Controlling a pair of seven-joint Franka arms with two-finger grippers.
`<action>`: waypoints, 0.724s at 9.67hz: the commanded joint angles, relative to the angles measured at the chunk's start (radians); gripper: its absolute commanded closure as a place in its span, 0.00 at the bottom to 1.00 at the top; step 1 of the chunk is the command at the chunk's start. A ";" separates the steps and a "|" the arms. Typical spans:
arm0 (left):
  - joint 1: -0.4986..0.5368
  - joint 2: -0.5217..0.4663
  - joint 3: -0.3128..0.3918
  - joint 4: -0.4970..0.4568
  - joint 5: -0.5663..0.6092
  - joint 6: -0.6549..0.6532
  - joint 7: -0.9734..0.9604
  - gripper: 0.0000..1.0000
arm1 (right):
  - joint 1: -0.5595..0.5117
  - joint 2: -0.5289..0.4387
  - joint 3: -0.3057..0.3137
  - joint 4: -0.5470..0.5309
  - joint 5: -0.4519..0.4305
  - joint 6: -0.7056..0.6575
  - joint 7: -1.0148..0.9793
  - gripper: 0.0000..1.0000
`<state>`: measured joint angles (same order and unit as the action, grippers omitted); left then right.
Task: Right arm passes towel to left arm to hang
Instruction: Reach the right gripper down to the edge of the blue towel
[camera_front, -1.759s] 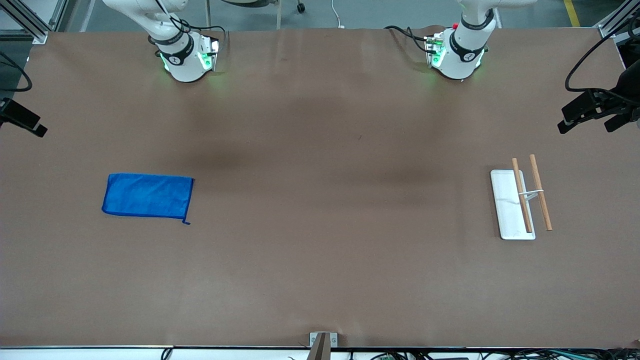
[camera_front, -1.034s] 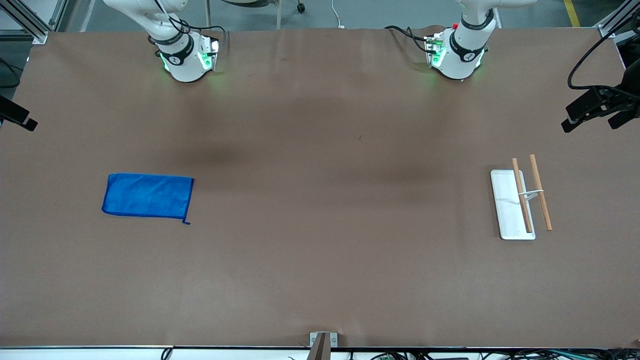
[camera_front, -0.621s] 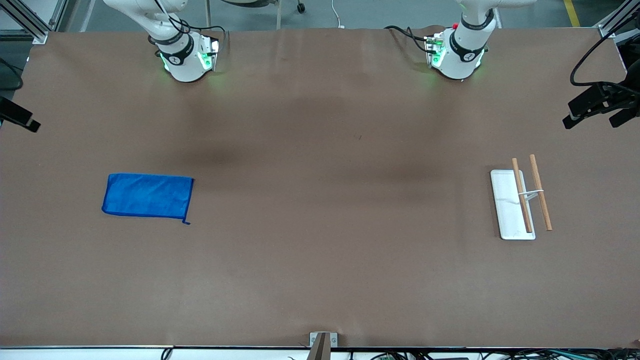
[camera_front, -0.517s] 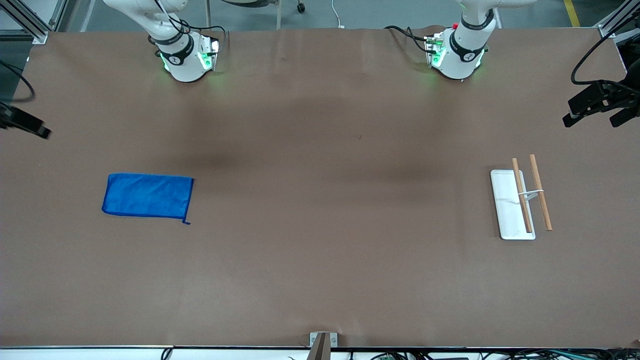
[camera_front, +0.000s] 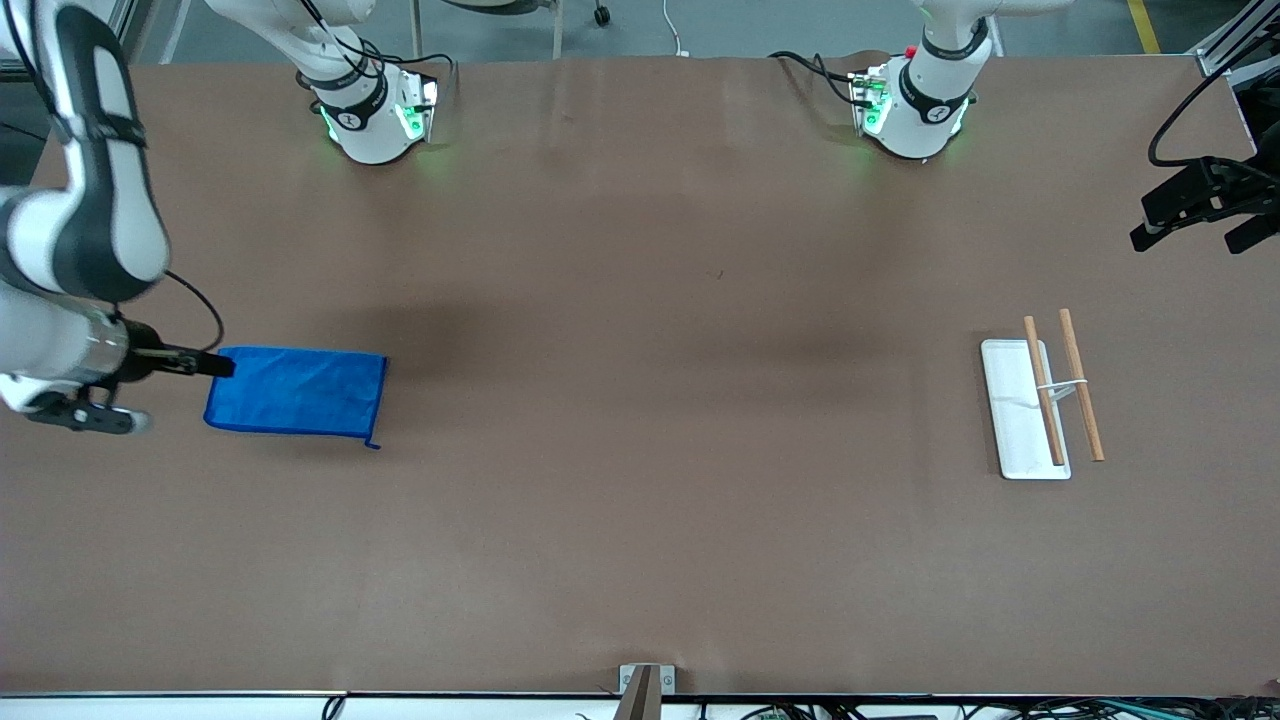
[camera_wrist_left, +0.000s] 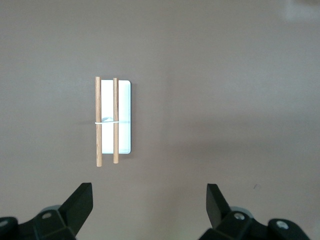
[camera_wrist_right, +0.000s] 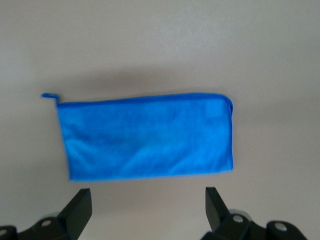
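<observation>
Right arm arrives at the towel; the pickup has not begun.

The right arm (camera_front: 70, 230), out of sight a moment ago, now hangs its right gripper (camera_wrist_right: 145, 212) just off the long edge of the towel (camera_front: 297, 391), fingers spread and empty. The towel lies flat and untouched on the table (camera_front: 640, 520). The left gripper (camera_wrist_left: 147, 210), also spread and empty, waits above the white rack tray (camera_wrist_left: 122, 117) and its two wooden bars (camera_wrist_left: 98, 121), where the hanging is due later.
</observation>
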<state>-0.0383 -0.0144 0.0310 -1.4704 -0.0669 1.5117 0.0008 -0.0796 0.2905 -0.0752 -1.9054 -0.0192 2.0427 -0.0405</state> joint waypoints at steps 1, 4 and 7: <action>0.008 0.004 -0.002 -0.027 -0.027 -0.008 0.028 0.00 | -0.023 0.037 0.003 -0.202 -0.011 0.315 -0.041 0.00; 0.008 0.004 -0.002 -0.031 -0.033 -0.010 0.028 0.00 | -0.039 0.097 0.005 -0.230 -0.011 0.433 -0.050 0.00; 0.008 0.005 -0.002 -0.033 -0.033 -0.010 0.028 0.00 | -0.037 0.111 0.005 -0.263 -0.004 0.479 -0.052 0.04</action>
<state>-0.0382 -0.0142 0.0307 -1.4744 -0.0847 1.5111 0.0067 -0.1056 0.4095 -0.0790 -2.1342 -0.0201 2.4906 -0.0806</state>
